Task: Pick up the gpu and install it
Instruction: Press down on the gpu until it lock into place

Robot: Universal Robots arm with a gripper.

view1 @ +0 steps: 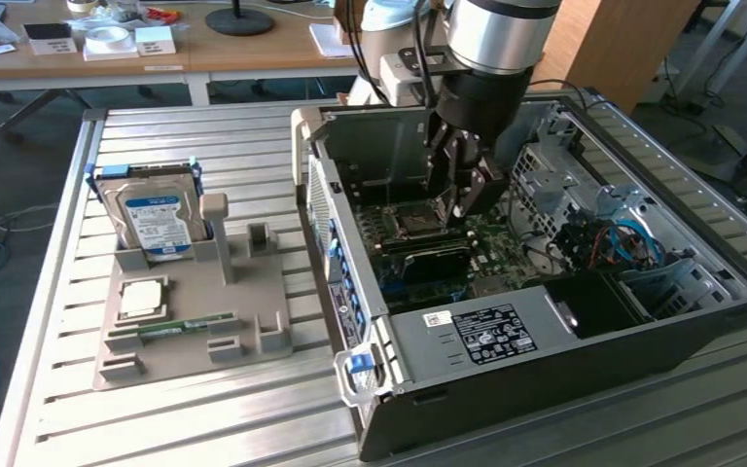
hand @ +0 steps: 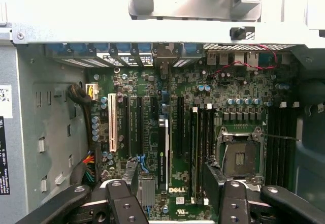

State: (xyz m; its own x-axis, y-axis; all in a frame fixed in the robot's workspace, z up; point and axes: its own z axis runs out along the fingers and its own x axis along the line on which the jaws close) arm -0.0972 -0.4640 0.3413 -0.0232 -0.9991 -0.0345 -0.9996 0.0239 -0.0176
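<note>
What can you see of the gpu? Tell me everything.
The gpu appears edge-on in the wrist view: a thin dark card with a pale strip along one side. It stands upright in a long slot of the green motherboard, parallel to the black slots beside it. It looks seated rather than held, because the gripper is open, with a finger on either side, apart from the card. Its bracket cannot be made out, but its flat face can be seen in the exterior view.

Slatted metal table (view1: 218,428) bears a grey parts tray (view1: 166,365); an open computer case (view1: 685,336)
</note>
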